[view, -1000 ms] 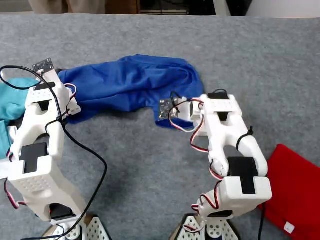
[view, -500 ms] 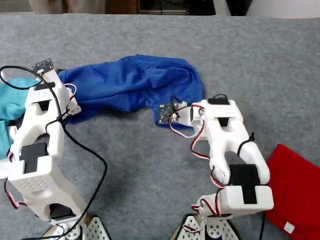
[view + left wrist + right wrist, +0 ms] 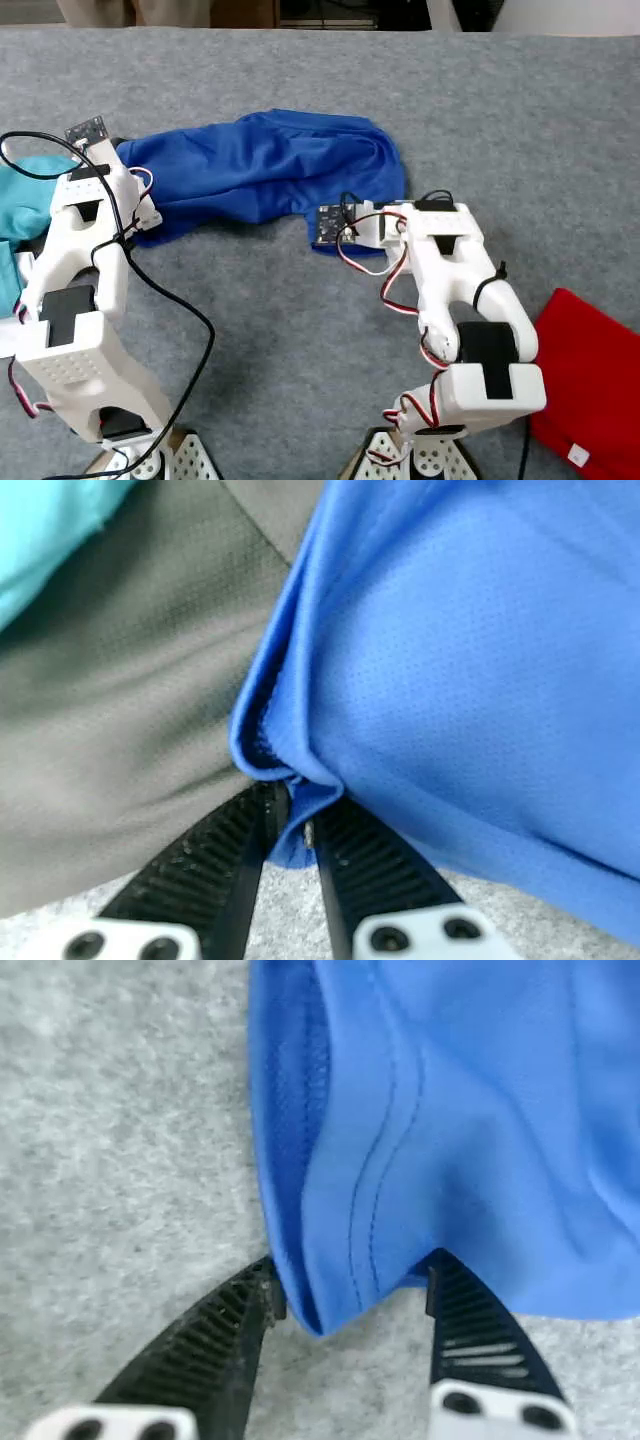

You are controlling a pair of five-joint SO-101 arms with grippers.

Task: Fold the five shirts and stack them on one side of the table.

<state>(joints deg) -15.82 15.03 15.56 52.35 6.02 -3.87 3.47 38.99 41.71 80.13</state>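
Change: since a second ago the right arm (image 3: 470, 300) has drawn its wrist a little toward the near edge. The left arm (image 3: 80, 260) and the blue shirt (image 3: 260, 165) lie as before.
Left tool (image 3: 290, 800): closed tight on a fold at the blue shirt's left end.
Blue shirt: lies crumpled across the middle of the tabletop (image 3: 520, 120), running from the left arm to the right arm.
Right tool (image 3: 352, 1265): spread wide, one finger on each side of the shirt's hem corner, gripping nothing.
Edges: the teal shirt (image 3: 25, 195) is at the left edge beside the left arm. A dark cloth (image 3: 120, 680) lies next to it, and the blue shirt's end lies over that cloth. The red shirt (image 3: 590, 370) is at the near right corner, apart from the right arm.
Open room: bare tabletop runs from the blue shirt to the far edge, between the two arms, and over most of the right half.
Surface: flat grey felt-like cover.
Room: a wood panel (image 3: 250, 12) stands past the far edge.
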